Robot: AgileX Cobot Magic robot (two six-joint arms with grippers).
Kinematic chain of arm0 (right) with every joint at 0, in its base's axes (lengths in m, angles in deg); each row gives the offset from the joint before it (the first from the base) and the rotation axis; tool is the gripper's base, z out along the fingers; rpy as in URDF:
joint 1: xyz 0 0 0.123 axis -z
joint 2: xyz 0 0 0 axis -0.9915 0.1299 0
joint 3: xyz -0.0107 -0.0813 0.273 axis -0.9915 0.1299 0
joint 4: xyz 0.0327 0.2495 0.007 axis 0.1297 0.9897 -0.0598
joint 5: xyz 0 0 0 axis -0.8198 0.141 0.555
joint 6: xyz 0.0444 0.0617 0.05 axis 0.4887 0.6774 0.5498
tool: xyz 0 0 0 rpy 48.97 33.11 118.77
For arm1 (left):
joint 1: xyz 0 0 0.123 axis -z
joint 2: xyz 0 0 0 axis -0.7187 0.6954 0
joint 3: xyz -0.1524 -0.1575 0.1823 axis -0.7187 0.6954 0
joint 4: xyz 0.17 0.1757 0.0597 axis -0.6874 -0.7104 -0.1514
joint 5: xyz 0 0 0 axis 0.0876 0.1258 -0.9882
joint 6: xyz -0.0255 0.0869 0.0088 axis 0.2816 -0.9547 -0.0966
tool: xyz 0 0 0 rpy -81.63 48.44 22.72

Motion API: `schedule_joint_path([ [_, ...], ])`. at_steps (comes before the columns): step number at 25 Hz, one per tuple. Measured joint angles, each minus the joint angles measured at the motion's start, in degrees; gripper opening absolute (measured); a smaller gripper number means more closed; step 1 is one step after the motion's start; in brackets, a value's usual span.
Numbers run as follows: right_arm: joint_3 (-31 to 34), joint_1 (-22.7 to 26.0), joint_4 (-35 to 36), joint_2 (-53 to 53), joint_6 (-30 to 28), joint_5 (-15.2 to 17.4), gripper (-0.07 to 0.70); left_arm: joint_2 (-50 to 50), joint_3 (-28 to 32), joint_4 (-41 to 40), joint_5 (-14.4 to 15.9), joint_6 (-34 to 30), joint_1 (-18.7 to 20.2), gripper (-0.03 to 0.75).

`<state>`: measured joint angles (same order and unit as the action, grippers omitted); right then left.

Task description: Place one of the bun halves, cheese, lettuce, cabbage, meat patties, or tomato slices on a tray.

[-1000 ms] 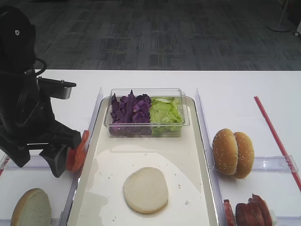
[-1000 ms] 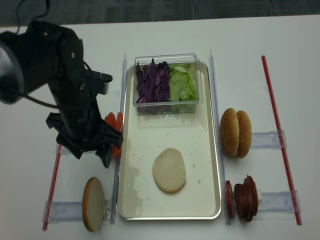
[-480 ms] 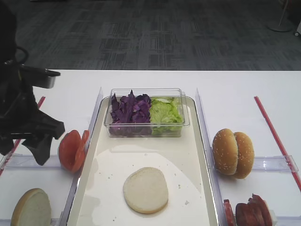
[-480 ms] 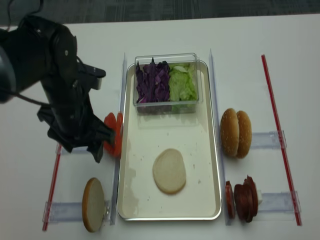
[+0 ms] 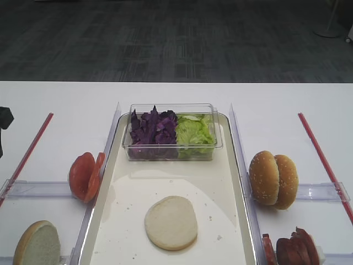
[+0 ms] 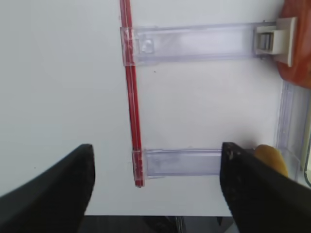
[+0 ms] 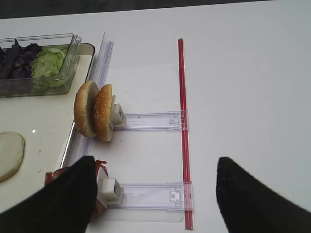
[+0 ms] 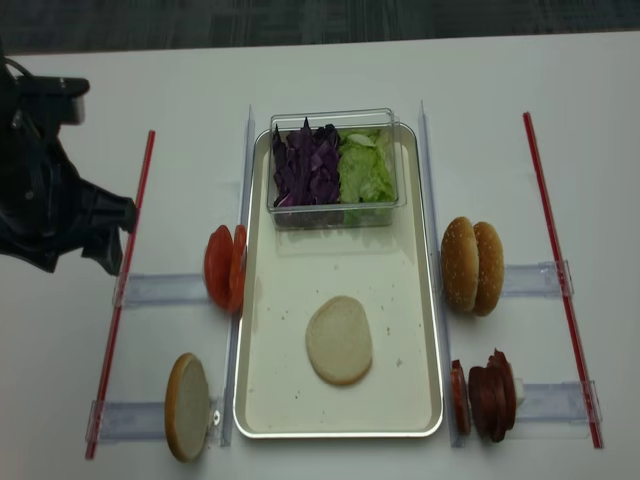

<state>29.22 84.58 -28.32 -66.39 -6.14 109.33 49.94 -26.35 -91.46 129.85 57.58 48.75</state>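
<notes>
A flat pale bun half [image 5: 171, 222] [image 8: 339, 340] lies on the cream tray [image 5: 165, 165] [image 8: 300, 260]. Tomato slices [image 5: 84, 175] [image 8: 224, 267] stand on edge left of the tray. Cabbage [image 5: 151, 128] and lettuce [image 5: 193, 132] fill a clear box at the tray's far end. Meat patties [image 5: 292, 247] [image 8: 485, 395] stand at the right front. My left gripper [image 8: 75, 258] [image 6: 155, 194] is open and empty, far left of the tomato, above a red strip. My right gripper [image 7: 155, 194] is open over the right rails, holding nothing. Cheese is out of view.
Two sesame buns [image 5: 273, 179] [image 7: 95, 111] stand on edge right of the tray. Another bun half [image 8: 187, 407] stands on edge at the front left. Red strips [image 8: 120, 290] [image 8: 560, 270] and clear plastic rails [image 7: 150, 120] flank the tray.
My left arm has drawn back to the left, away from the tomato slices, with its jaws still open. The tomato slices stay in their holder.
</notes>
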Motion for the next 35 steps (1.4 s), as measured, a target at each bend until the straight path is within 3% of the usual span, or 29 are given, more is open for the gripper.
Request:
schedule_joint_path([
  [9,0.00,0.00,0.00,0.00,0.00,0.00,0.536,-0.22,0.11,-0.09,0.09,-0.20,-0.44,0.507],
  [13,0.00,0.00,0.00,0.00,0.00,0.00,0.536,-1.74,2.82,-0.09,0.09,-0.34,-0.54,0.507],
  [17,0.00,0.00,0.00,0.00,0.00,0.00,0.536,-10.03,8.87,-0.09,0.10,-0.34,-0.54,0.507],
  [27,0.00,0.00,0.00,0.00,0.00,0.00,0.536,-26.13,13.84,-0.09,-0.08,-0.34,-0.54,0.507],
  [35,0.00,0.00,0.00,0.00,0.00,0.00,0.536,-42.27,22.59,-0.09,-1.27,0.58,-0.54,0.507],
])
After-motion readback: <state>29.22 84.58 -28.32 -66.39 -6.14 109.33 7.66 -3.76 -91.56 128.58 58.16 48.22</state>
